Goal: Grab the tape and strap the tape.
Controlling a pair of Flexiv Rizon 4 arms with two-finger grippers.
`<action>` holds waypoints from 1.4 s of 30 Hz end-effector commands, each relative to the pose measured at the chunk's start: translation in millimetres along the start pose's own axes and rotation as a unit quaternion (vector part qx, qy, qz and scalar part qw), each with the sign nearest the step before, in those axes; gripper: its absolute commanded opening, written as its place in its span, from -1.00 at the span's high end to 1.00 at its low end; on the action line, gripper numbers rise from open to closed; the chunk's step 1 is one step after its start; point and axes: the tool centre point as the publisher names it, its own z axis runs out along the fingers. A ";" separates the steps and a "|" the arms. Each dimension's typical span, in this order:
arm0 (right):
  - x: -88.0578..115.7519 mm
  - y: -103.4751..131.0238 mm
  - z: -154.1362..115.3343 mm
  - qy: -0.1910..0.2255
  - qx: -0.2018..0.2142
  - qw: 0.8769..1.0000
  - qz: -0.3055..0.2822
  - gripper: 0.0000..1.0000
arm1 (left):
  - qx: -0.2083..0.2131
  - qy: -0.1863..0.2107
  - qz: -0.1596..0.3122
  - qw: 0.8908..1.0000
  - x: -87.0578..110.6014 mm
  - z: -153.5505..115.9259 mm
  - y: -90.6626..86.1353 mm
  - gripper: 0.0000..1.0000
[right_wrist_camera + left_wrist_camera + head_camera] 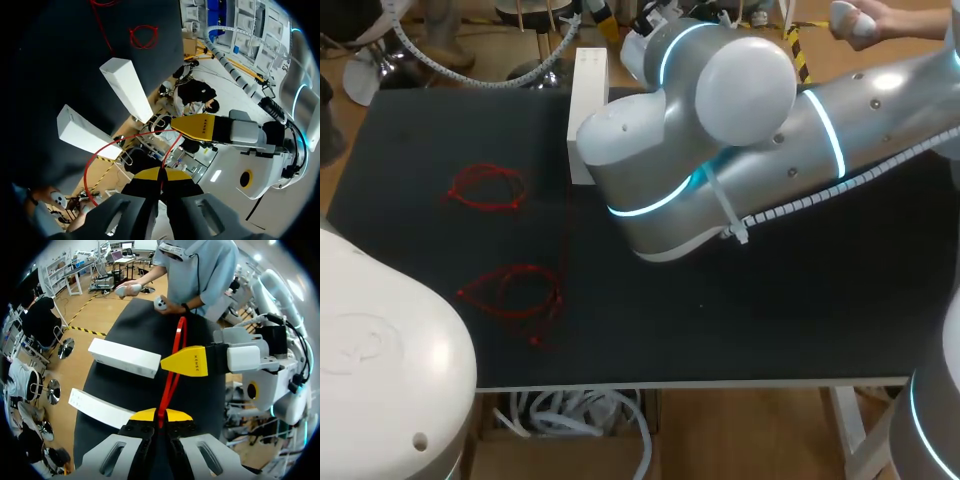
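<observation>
A long red tape [169, 386] hangs in the air above the black table [740, 330], held by both arms. My left gripper [160, 415] is shut on one end, and the tape rises from it in a narrow loop. My right gripper [160, 174] is shut on the tape [130, 137] too, which curves out in a wide loop. Each wrist view shows the other gripper's yellow fingertip [187, 361] [197, 125] close ahead. In the head view my right arm [720, 150] reaches across the middle and hides the right gripper and the held tape.
Two more red tape loops [470, 197] [520, 270] lie on the table's left half. A white box [588, 110] stands at the back middle, with a second white box [100, 409] near it. My left arm's base [380, 360] fills the front left corner.
</observation>
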 end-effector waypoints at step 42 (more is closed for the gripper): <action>-8.0 -6.8 -9.1 -0.002 -0.024 1.000 0.003 0.45 | -0.002 0.000 0.000 1.000 -0.2 -0.3 -1.3 1.00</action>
